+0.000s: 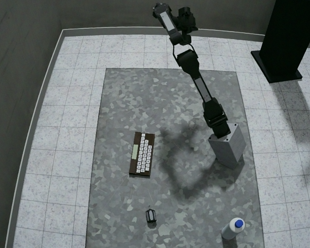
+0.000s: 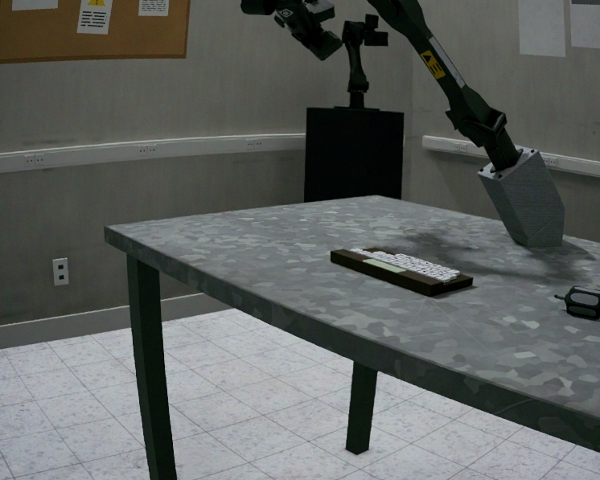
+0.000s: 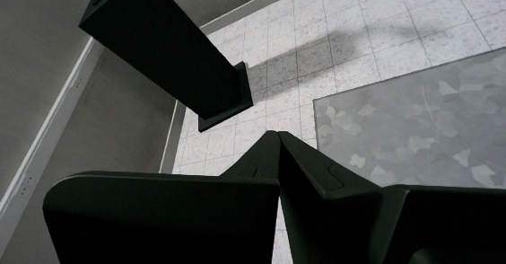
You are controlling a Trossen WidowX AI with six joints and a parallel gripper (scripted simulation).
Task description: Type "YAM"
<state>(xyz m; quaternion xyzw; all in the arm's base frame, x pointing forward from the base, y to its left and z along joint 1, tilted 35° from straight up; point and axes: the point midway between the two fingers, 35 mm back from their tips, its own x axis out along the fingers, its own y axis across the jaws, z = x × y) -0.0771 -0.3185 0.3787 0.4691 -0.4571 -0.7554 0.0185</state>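
The brown keyboard (image 1: pixel 138 153) (image 2: pixel 401 268) with white keys lies flat near the middle of the grey table (image 1: pixel 127 93) (image 2: pixel 236 244) (image 3: pixel 404 127). Its pale green display strip (image 1: pixel 135 151) (image 2: pixel 384 265) runs along one long side; I cannot read any letters on it. My gripper (image 1: pixel 193 26) (image 2: pixel 328 48) (image 3: pixel 275 141) is shut with the fingertips touching and nothing between them. It hangs high in the air beyond the table's far edge, far from the keyboard. The keyboard does not show in the wrist view.
A small black object (image 1: pixel 151 215) (image 2: pixel 585 301) lies near the table's front edge. A white bottle with a blue cap (image 1: pixel 232 228) lies at the front right corner. A tall black pedestal (image 1: pixel 287 32) (image 2: pixel 354 153) (image 3: pixel 166 46) stands on the floor behind the table. The arm's grey base (image 1: pixel 230 146) (image 2: pixel 524 202) sits at the table's right side.
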